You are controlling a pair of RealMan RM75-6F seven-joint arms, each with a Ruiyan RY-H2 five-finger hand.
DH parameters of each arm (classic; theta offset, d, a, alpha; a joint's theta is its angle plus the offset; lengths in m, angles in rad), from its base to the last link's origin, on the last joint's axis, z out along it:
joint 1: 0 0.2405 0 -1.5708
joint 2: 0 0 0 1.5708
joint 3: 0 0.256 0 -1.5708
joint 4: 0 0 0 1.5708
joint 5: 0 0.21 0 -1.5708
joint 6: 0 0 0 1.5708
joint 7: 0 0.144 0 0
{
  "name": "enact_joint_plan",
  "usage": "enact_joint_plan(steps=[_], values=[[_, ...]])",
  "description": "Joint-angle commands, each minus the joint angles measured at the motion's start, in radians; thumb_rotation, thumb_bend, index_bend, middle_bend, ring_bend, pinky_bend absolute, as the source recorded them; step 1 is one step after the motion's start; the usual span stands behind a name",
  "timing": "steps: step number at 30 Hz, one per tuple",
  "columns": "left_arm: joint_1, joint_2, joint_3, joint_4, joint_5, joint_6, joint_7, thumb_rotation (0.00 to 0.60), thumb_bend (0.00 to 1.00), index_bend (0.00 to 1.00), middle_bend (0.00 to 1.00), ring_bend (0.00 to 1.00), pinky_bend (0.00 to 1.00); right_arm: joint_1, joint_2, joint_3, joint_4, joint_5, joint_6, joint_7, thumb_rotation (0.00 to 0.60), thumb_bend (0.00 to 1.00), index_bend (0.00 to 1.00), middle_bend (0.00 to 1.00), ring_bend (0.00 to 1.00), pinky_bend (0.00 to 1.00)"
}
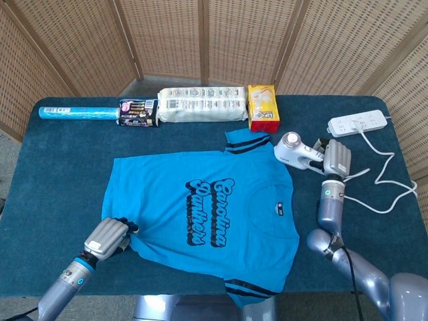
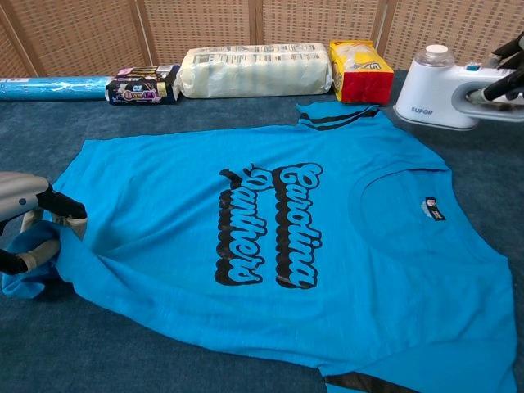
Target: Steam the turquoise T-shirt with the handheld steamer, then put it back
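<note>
The turquoise T-shirt (image 1: 154, 180) with black lettering lies spread flat on the dark blue table (image 1: 53, 174); the chest view shows the T-shirt (image 2: 164, 188) from close up. My left hand (image 1: 107, 237) grips the shirt's bunched near-left corner, and the left hand (image 2: 24, 221) shows at the chest view's left edge. The white handheld steamer (image 1: 291, 148) sits just right of the shirt's far sleeve. My right hand (image 1: 335, 159) holds its handle. In the chest view the steamer (image 2: 434, 98) is at the upper right, with the right hand (image 2: 509, 70) mostly cut off by the frame edge.
Along the far edge lie a blue roll (image 1: 77, 114), a small dark pack (image 1: 138, 112), a long white pack (image 1: 200, 105) and a yellow-red pack (image 1: 262, 107). A white power strip (image 1: 358, 124) and its looping cord (image 1: 388, 180) lie at the right. Wicker screens stand behind.
</note>
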Motion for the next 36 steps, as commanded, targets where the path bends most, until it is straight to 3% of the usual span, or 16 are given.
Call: enact_joint_plan(steps=[1, 8, 17, 26, 36], values=[[-0.001, 0.000, 0.000, -0.001, 0.001, -0.001, 0.001, 0.600, 0.55, 0.56, 0.55, 0.45, 0.56, -0.032, 0.051, 0.014, -0.089, 0.028, 0.022, -0.013, 0.600, 0.35, 0.76, 0.79, 0.84, 0.81], [-0.003, -0.001, -0.001, -0.005, 0.006, 0.001, 0.005, 0.600, 0.55, 0.56, 0.55, 0.45, 0.56, -0.083, 0.121, 0.007, -0.250, 0.040, 0.059, -0.014, 0.600, 0.35, 0.76, 0.79, 0.84, 0.81], [-0.008, 0.002, -0.002, -0.014, 0.012, -0.001, 0.012, 0.600, 0.54, 0.56, 0.55, 0.45, 0.56, -0.137, 0.162, -0.063, -0.417, 0.000, 0.098, -0.010, 0.600, 0.35, 0.76, 0.79, 0.84, 0.81], [-0.007, 0.007, 0.000, -0.022, 0.016, 0.003, 0.013, 0.600, 0.55, 0.56, 0.55, 0.45, 0.56, -0.134, 0.124, -0.132, -0.466, -0.061, 0.149, -0.045, 0.600, 0.35, 0.76, 0.79, 0.84, 0.81], [-0.003, 0.008, 0.007, -0.021, 0.026, 0.010, 0.004, 0.600, 0.54, 0.56, 0.55, 0.45, 0.56, -0.097, 0.023, -0.181, -0.464, -0.088, 0.184, -0.114, 0.600, 0.35, 0.76, 0.78, 0.84, 0.80]])
